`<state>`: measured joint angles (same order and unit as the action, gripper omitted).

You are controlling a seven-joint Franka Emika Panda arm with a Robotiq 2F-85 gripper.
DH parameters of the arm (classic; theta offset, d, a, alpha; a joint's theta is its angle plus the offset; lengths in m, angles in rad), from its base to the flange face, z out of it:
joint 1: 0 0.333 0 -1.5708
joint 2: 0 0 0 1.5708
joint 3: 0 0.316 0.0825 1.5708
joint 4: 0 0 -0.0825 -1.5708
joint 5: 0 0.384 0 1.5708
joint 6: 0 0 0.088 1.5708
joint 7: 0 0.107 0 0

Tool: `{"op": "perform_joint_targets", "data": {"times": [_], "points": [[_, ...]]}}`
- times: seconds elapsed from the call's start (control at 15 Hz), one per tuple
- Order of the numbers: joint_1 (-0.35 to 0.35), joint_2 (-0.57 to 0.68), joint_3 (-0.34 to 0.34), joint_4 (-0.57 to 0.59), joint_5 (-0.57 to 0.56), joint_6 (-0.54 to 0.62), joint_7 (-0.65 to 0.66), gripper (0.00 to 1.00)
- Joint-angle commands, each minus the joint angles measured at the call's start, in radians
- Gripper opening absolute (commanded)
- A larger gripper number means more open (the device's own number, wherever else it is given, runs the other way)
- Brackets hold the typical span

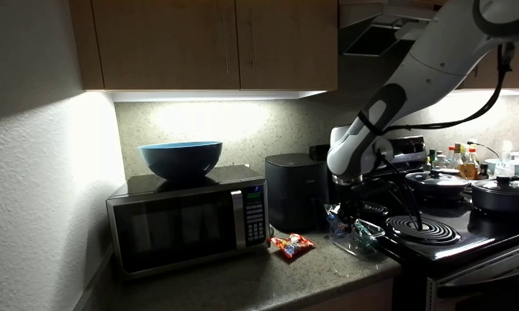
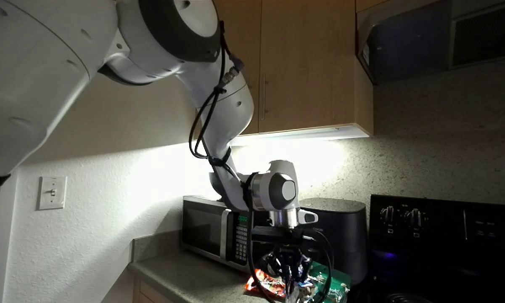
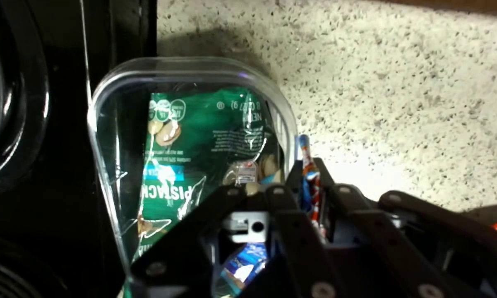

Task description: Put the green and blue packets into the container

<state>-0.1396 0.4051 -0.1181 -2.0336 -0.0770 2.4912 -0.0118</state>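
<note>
Clear container (image 3: 190, 67): set on table (image 3: 397, 103). Green packet (image 3: 200, 145): contained inside. Blue packet (image 3: 306, 194): grasped edge-on by end effector (image 3: 309, 171), at container's 3 o'clock, wrist view.

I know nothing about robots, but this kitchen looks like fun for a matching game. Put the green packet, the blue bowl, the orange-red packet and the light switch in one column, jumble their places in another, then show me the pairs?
Things
1. green packet
2. blue bowl
3. orange-red packet
4. light switch

Places
a. on top of the microwave
b. on the wall
c. inside the see-through container
d. lying on the counter

Right pairs: 1-c, 2-a, 3-d, 4-b.
</note>
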Motion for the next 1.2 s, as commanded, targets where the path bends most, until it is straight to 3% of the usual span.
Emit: {"op": "perform_joint_targets", "data": {"times": [0.0, 0.4, 0.47, 0.6, 1.13], "points": [[-0.064, -0.1, -0.006, -0.17, 0.072, 0.173, -0.065, 0.08], [-0.149, -0.108, -0.022, -0.241, 0.083, 0.233, -0.16, 0.08], [-0.161, -0.105, -0.021, -0.24, 0.083, 0.217, -0.179, 0.33], [-0.176, -0.103, -0.021, -0.242, 0.083, 0.201, -0.199, 0.38], [-0.162, -0.1, -0.038, -0.24, 0.056, 0.193, -0.191, 0.87]]}}
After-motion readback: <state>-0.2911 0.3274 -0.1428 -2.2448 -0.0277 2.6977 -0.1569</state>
